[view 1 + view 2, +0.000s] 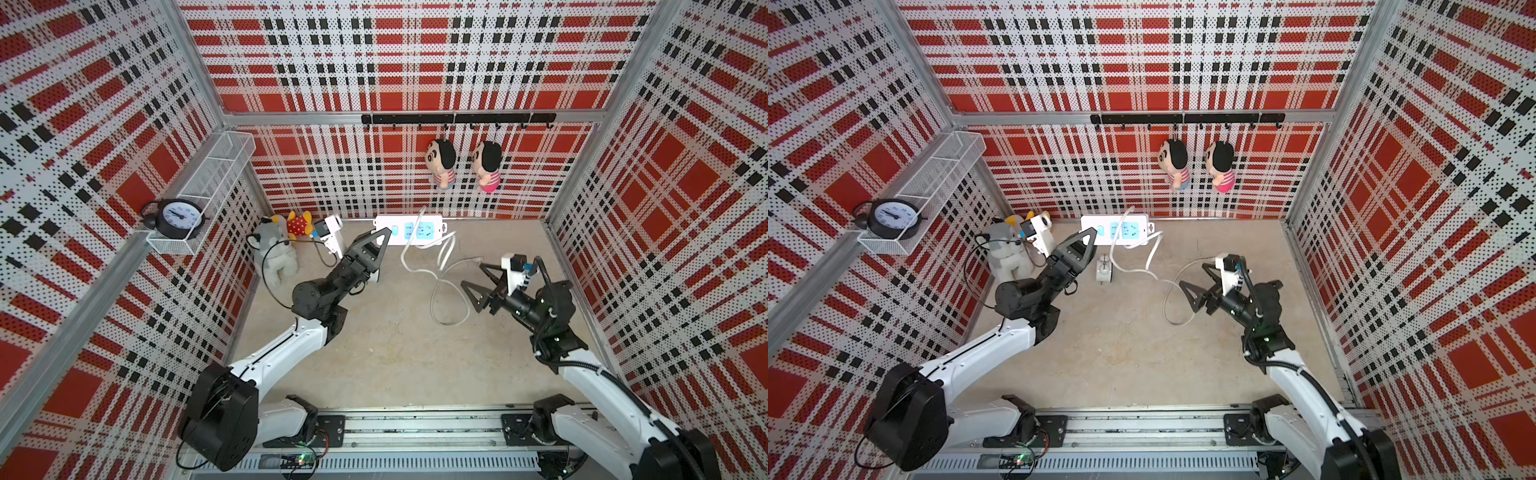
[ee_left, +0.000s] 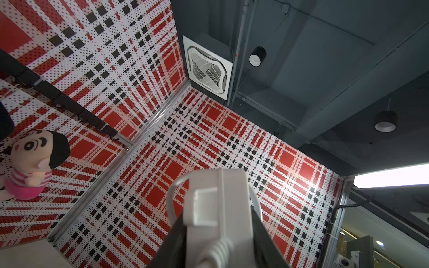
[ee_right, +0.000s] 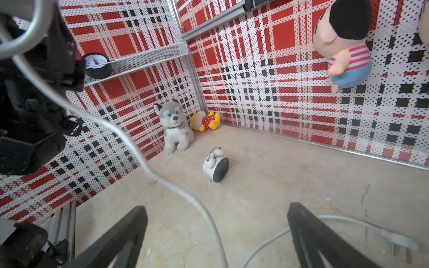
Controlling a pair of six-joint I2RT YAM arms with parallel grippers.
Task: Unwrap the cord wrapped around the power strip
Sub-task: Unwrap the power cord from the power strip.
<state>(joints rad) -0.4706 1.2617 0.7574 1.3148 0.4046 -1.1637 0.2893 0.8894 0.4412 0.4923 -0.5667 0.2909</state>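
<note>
The power strip [image 1: 409,230] [image 1: 1119,230] is held off the floor near the back wall, white with light blue socket panels. My left gripper [image 1: 380,239] [image 1: 1088,241] is shut on its left end; the left wrist view shows the power strip [image 2: 222,208] clamped between both jaws. One turn of the white cord [image 1: 440,282] [image 1: 1167,291] still crosses the strip, and the rest lies in loose loops on the floor. My right gripper [image 1: 473,275] [image 1: 1192,275] [image 3: 217,208] hangs open over those loops, with the cord [image 3: 130,143] passing untouched between its jaws. The plug [image 3: 399,241] lies on the floor beside it.
A small white alarm clock [image 1: 1104,270] [image 3: 216,164] lies on the floor near the left gripper. A husky plush [image 1: 274,257] and a yellow plush [image 1: 299,224] sit in the back left corner. Two dolls [image 1: 442,162] hang on the back wall. A black clock [image 1: 174,218] stands on the wire shelf.
</note>
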